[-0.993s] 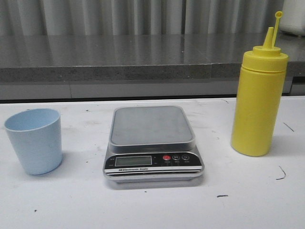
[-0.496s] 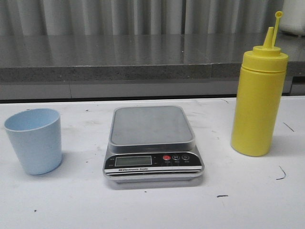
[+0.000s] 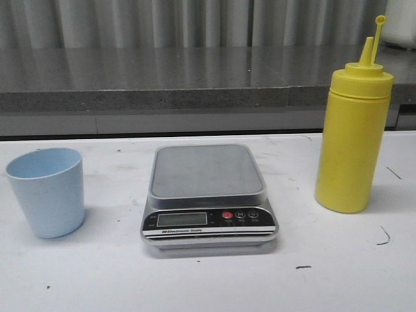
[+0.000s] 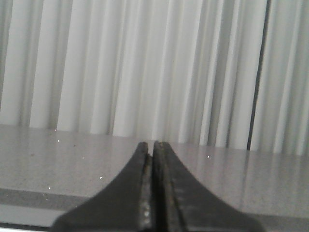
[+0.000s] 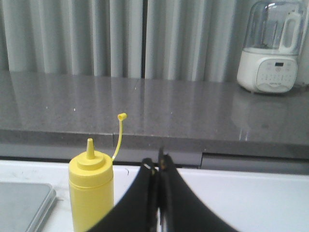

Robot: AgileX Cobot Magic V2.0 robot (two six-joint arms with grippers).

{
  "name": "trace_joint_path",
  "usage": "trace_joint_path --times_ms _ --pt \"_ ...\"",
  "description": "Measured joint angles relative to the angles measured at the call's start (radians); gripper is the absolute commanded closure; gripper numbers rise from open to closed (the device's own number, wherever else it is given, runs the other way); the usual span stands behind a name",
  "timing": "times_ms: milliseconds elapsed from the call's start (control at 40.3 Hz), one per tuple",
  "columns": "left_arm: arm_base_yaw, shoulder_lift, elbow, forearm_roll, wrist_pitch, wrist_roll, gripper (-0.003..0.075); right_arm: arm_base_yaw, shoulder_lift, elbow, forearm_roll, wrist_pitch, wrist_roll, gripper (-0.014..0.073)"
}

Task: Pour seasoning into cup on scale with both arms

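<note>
The pale blue cup (image 3: 47,192) stands on the white table at the left, empty. The silver scale (image 3: 208,195) sits in the middle with nothing on its grey platform. The yellow seasoning bottle (image 3: 353,140) stands upright at the right, its cap hanging off on the tether; it also shows in the right wrist view (image 5: 91,191). No gripper shows in the front view. My left gripper (image 4: 152,147) is shut and empty, facing the grey counter and curtain. My right gripper (image 5: 157,164) is shut and empty, with the bottle beside and beyond it.
A grey stone counter (image 3: 195,81) runs behind the table, with a pleated curtain (image 4: 145,67) behind it. A white blender-like appliance (image 5: 270,48) stands on the counter at the far right. The scale's edge shows in the right wrist view (image 5: 21,208).
</note>
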Motion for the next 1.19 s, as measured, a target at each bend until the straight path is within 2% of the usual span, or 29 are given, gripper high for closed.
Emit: trace_joint_path --times_ms 124,273,347,447,546,596,620,695,744,1017,1191 --pt "0.0 0.12 -0.086 0.014 0.144 0.0 0.0741 0.0 0.117 -0.079 0.0 0.093 0.0 0.0655" --pt "0.0 0.211 -0.121 0.014 0.224 0.0 0.074 0.0 0.183 -0.092 0.0 0.12 0.0 0.0636" --pt "0.0 0.223 -0.122 0.014 0.227 0.0 0.0738 0.0 0.187 -0.092 0.0 0.124 0.0 0.0556" --pt "0.0 0.222 -0.124 0.014 0.227 0.0 0.0681 0.0 0.187 -0.092 0.0 0.126 0.0 0.035" --pt "0.0 0.222 -0.124 0.014 0.227 0.0 0.0497 0.0 0.187 -0.093 0.0 0.126 0.0 0.013" --pt "0.0 0.222 -0.124 0.014 0.227 0.0 0.0346 0.0 0.187 -0.093 0.0 0.126 0.0 0.0032" --pt "0.0 0.222 -0.124 0.014 0.227 0.0 0.0272 0.0 0.187 -0.093 0.0 0.126 0.0 0.0004" --pt "0.0 0.222 -0.124 0.014 0.227 0.0 0.0112 0.0 0.187 -0.093 0.0 0.126 0.0 -0.0056" --pt "0.0 0.222 -0.124 0.014 0.227 0.0 0.0064 0.0 0.187 -0.093 0.0 0.126 0.0 -0.0058" --pt "0.0 0.254 -0.124 -0.017 0.219 0.0 0.0114 0.0 0.187 -0.093 0.0 0.126 0.0 -0.0058" --pt "-0.035 0.375 -0.141 -0.04 0.223 0.0 0.0122 0.0 0.187 -0.093 0.0 0.126 0.0 -0.0058"
